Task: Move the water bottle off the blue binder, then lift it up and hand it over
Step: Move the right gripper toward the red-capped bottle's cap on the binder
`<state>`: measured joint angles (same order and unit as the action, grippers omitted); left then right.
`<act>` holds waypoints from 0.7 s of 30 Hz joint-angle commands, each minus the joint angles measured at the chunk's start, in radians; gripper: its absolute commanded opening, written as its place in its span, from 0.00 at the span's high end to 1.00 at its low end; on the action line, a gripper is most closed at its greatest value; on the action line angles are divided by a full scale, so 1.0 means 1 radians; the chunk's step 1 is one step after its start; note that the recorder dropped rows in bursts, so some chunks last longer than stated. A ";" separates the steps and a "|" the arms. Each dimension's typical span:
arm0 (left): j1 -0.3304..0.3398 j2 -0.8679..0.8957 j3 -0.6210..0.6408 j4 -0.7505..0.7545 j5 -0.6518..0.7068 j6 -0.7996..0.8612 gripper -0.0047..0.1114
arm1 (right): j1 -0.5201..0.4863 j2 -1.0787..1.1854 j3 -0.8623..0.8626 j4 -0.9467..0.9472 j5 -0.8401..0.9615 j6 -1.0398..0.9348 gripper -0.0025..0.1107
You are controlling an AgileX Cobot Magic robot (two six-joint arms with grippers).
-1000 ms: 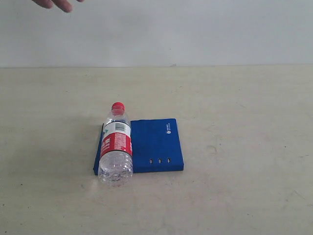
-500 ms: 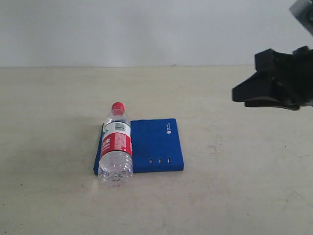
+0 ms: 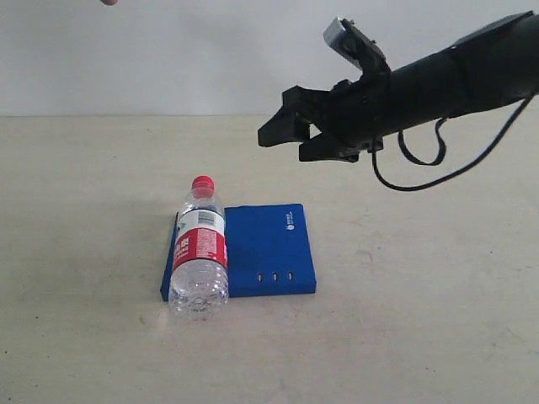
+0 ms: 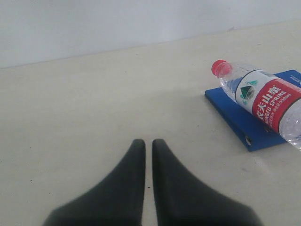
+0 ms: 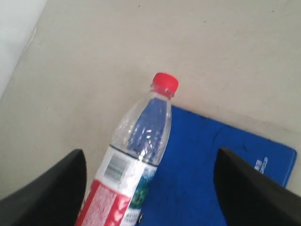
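In the exterior view the blue binder [image 3: 269,248] is partly covered, along the side toward the tabletop's [image 3: 421,337] left edge, by the water bottle [image 3: 200,248], and the binder's white logo [image 3: 290,222] is too small to be read. The bottle's base is cut off in both wrist views. Only a sliver of a hand [image 3: 108,2] is seen at the top.

arm [image 3: 455,76]: black tube | cable [image 3: 404,189]: black loop | wrist box [image 3: 354,40]: grey | right hand [image 3: 288,141]: black | left hand [image 4: 148,141]: black, tapered
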<state>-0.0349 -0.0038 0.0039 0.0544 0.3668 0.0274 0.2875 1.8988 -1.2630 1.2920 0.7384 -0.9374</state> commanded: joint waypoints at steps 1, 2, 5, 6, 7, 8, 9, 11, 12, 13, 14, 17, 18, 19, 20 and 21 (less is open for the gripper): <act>0.003 0.004 -0.004 0.004 -0.001 0.004 0.92 | 0.002 0.117 -0.092 0.002 0.009 0.089 0.38; 0.003 0.004 -0.004 0.004 -0.001 0.004 0.92 | 0.006 0.138 -0.103 0.002 0.027 0.100 0.38; 0.003 0.004 -0.004 0.004 -0.001 0.004 0.92 | 0.024 0.206 -0.140 -0.030 0.052 0.104 0.38; 0.003 0.004 -0.004 0.004 -0.001 0.004 0.92 | 0.030 0.222 -0.158 -0.050 0.049 0.108 0.38; 0.003 0.004 -0.004 0.004 -0.001 0.004 0.92 | 0.032 0.237 -0.169 -0.068 0.045 0.115 0.38; 0.003 0.004 -0.004 0.004 -0.001 0.004 0.92 | 0.034 0.245 -0.180 -0.074 0.042 0.122 0.38; 0.003 0.004 -0.004 0.004 -0.001 0.004 0.92 | 0.035 0.256 -0.194 -0.081 0.033 0.122 0.38; 0.003 0.004 -0.004 0.004 -0.001 0.004 0.92 | 0.035 0.265 -0.212 -0.084 0.008 0.126 0.38; 0.003 0.004 -0.004 0.004 -0.001 0.004 0.92 | 0.035 0.273 -0.225 -0.086 -0.020 0.129 0.38; 0.003 0.004 -0.004 0.004 -0.001 0.004 0.92 | 0.035 0.278 -0.234 -0.086 -0.036 0.129 0.38; 0.003 0.004 -0.004 0.004 -0.001 0.004 0.92 | 0.035 0.288 -0.244 -0.086 -0.046 0.129 0.38; 0.003 0.004 -0.004 0.004 -0.001 0.004 0.92 | 0.035 0.329 -0.298 -0.086 -0.016 0.169 0.38; 0.003 0.004 -0.004 0.004 -0.001 0.004 0.92 | 0.039 0.345 -0.320 -0.086 0.007 0.190 0.38; 0.003 0.004 -0.004 0.004 -0.001 0.004 0.92 | 0.044 0.357 -0.338 -0.086 0.027 0.207 0.38; 0.003 0.004 -0.004 0.004 -0.001 0.004 0.92 | 0.051 0.368 -0.360 -0.086 0.043 0.213 0.38; 0.003 0.004 -0.004 0.004 -0.001 0.004 0.92 | 0.061 0.377 -0.382 -0.086 0.054 0.215 0.38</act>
<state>-0.0349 -0.0038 0.0039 0.0544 0.3668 0.0274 0.3295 2.2563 -1.5977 1.2103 0.7475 -0.7448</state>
